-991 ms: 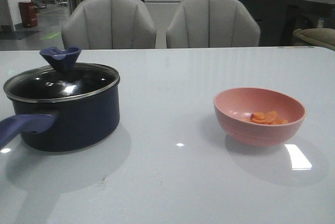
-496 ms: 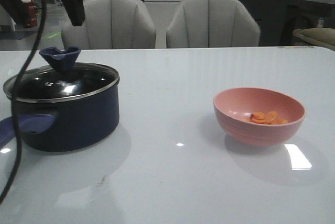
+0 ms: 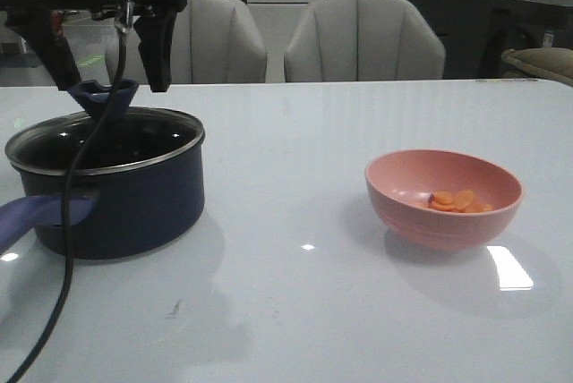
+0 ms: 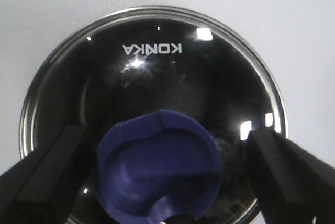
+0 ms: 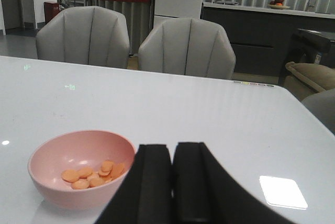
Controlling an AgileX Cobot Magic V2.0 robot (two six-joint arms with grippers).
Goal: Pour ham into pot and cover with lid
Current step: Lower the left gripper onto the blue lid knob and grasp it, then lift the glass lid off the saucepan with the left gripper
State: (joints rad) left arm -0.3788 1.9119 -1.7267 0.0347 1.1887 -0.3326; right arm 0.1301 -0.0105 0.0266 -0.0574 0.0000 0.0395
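Observation:
The navy pot (image 3: 134, 208) stands at the table's left, its purple-blue handle (image 3: 36, 216) pointing toward me. The glass lid (image 3: 112, 143) rests on it, blue knob (image 3: 105, 97) up. My left gripper (image 3: 112, 86) hangs open over the pot, one finger on each side of the knob without touching it. From the left wrist, the knob (image 4: 159, 166) lies between the spread fingers (image 4: 39, 182), and the lid (image 4: 157, 77) fills the view. The ham (image 3: 457, 200) is a small heap in the pink bowl (image 3: 394, 204) at the right. My right gripper (image 5: 172, 182) is shut and empty, high above the table.
Two grey chairs (image 3: 269, 38) stand behind the table's far edge. A black cable (image 3: 67, 249) from the left arm hangs in front of the pot. Bare white tabletop (image 3: 295, 222) lies between pot and bowl.
My left arm has come down from the upper left, and its open fingers now flank the lid's knob. Pot, lid, bowl and ham have not moved.

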